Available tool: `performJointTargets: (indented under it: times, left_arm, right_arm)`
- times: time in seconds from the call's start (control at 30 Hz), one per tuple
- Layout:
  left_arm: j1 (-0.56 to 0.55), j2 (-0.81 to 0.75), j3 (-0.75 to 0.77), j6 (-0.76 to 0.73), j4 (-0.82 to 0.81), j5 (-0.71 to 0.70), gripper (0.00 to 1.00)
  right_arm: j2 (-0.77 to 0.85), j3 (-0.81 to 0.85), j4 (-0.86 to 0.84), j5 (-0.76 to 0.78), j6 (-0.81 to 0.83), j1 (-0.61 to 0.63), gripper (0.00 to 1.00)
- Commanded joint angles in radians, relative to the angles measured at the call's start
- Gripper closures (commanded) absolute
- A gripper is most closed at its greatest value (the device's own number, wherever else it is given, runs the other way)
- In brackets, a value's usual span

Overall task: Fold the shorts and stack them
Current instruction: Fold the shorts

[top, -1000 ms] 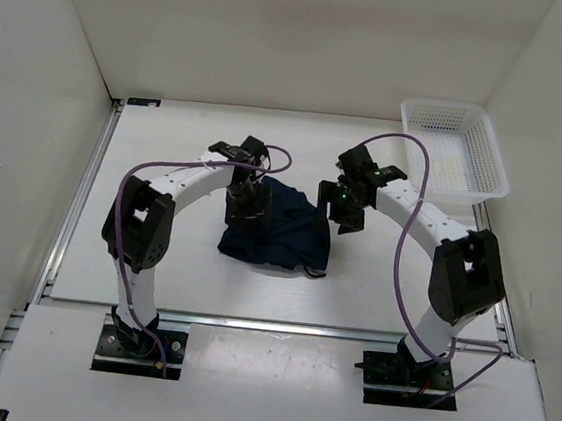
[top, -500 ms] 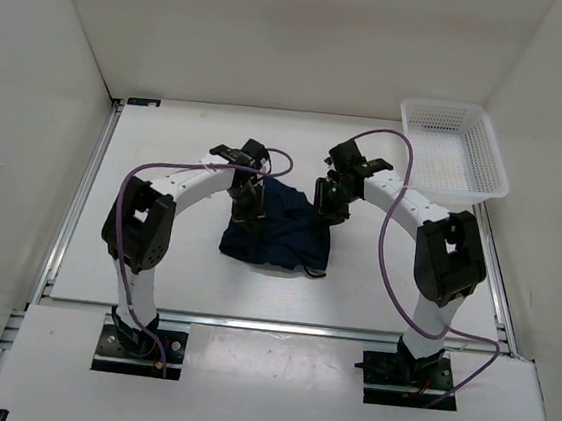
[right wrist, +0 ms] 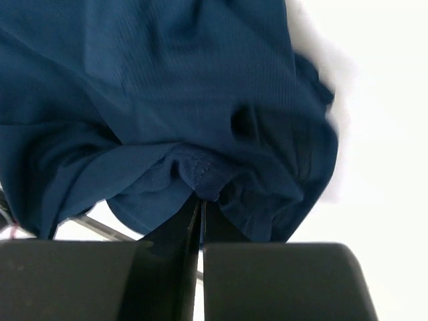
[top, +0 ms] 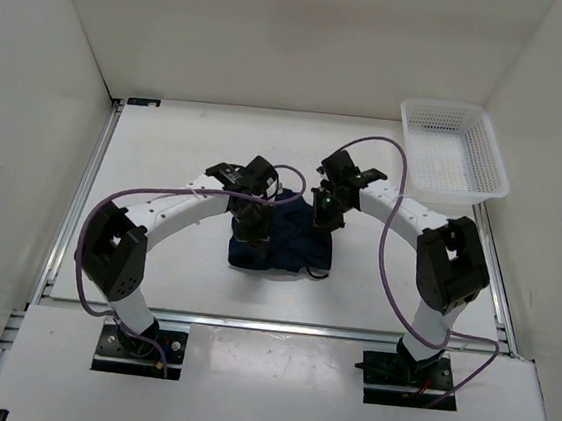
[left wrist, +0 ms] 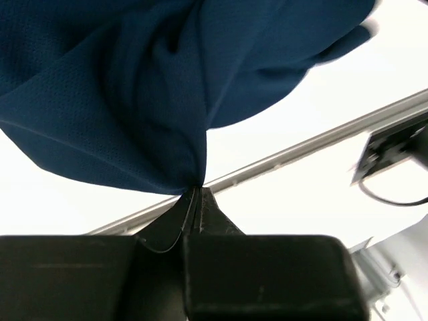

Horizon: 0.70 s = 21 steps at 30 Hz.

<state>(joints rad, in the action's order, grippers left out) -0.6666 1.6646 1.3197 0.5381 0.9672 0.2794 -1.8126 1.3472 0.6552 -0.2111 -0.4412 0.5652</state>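
You had swung the left arm (top: 161, 208) in toward the middle of the table (top: 167, 148). A second earlier its elbow stood higher and closer to the shorts. It now sat lower and further left, with the forearm reaching further to the right.

The left gripper (top: 252, 230) had come nearer and to the right, from the far left part of the shorts (top: 288, 241) onto their left side. In the left wrist view its fingertips (left wrist: 197, 194) were pressed together. They pinched a gathered point of the navy cloth (left wrist: 134, 100), which fanned out away from the tips.

The shorts lay between the two grippers, at the middle of the table. They looked narrower and more bunched than a second before, when their left edge reached further left and further back. The near edge sat about where it had been.

The right arm (top: 411, 214) had folded inward. A second ago the right gripper (top: 325, 218) hung just beside the right edge of the shorts, apart from the cloth. It had since moved left onto their far right corner. From the right wrist you could see the fingers closed tight against each other (right wrist: 200, 200), clamping a crumpled fold of the fabric (right wrist: 167, 87) that showed a stitched hem just above the tips.

The white mesh basket (top: 496, 153) stood in the far right corner, where it had been in the earlier views, well apart from the shorts.
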Motion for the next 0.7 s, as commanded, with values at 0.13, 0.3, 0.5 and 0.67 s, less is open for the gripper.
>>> performJointTargets:
  times: [0.13,0.3,0.5,0.67]
  left_arm:
    - [-0.018,-0.101,-0.103,-0.033,0.004,0.014,0.9]
    - [-0.018,-0.101,-0.14,-0.044,0.004,0.003,0.33]
    - [0.034,-0.111,-0.128,-0.023,0.004,-0.02,0.23]
    - [0.133,-0.085,-0.091,-0.023,-0.005,-0.02,0.26]
  right_arm:
    - [0.217,-0.175,0.021,0.131,0.022,0.087,1.0]
    - [0.306,-0.308,0.043,0.254,-0.02,0.157,1.0]
    - [0.508,-0.434,0.034,0.358,-0.07,0.248,1.0]
    - [0.549,-0.47,0.044,0.387,-0.088,0.306,1.0]
